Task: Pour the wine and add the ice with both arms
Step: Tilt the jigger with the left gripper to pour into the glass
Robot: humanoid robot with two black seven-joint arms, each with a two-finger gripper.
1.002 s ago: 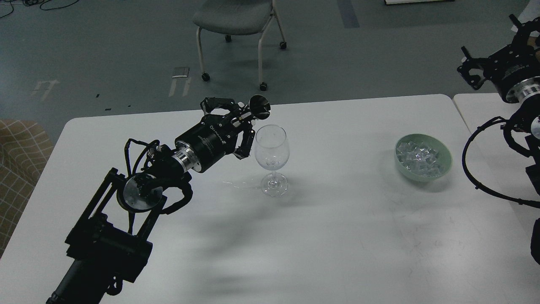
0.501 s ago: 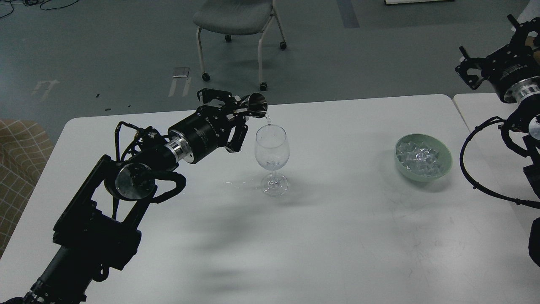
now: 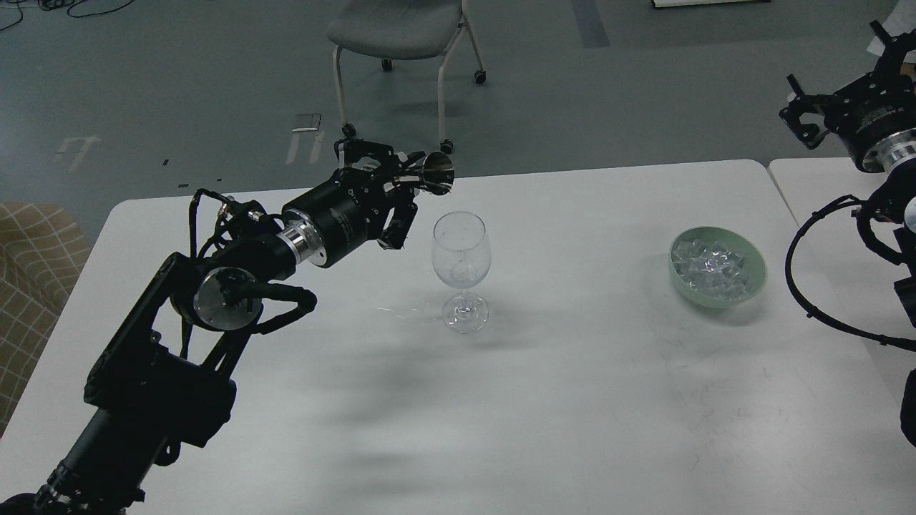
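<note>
A clear wine glass (image 3: 461, 268) stands upright on the white table (image 3: 572, 400), with a little clear wine (image 3: 464, 273) low in its bowl. My left gripper (image 3: 401, 187) is shut on a small shiny metal cup (image 3: 436, 172), tipped on its side with its mouth toward the glass, just above and left of the rim. A pale green bowl (image 3: 718, 267) full of clear ice cubes (image 3: 712, 262) sits at the right. My right gripper (image 3: 805, 114) hangs at the far right, above the table's edge; its fingers are spread wide open.
A few drops of liquid (image 3: 401, 311) lie on the table left of the glass's foot. A second white table (image 3: 823, 207) adjoins at the right. A grey chair on wheels (image 3: 401, 43) stands on the floor behind. A checked seat (image 3: 28, 286) is at the left.
My left arm lifted and tipped the metal cup over the glass; liquid ran from it half a second ago and no stream shows now. The cup has drawn slightly back and left. The right gripper shifted slightly.
</note>
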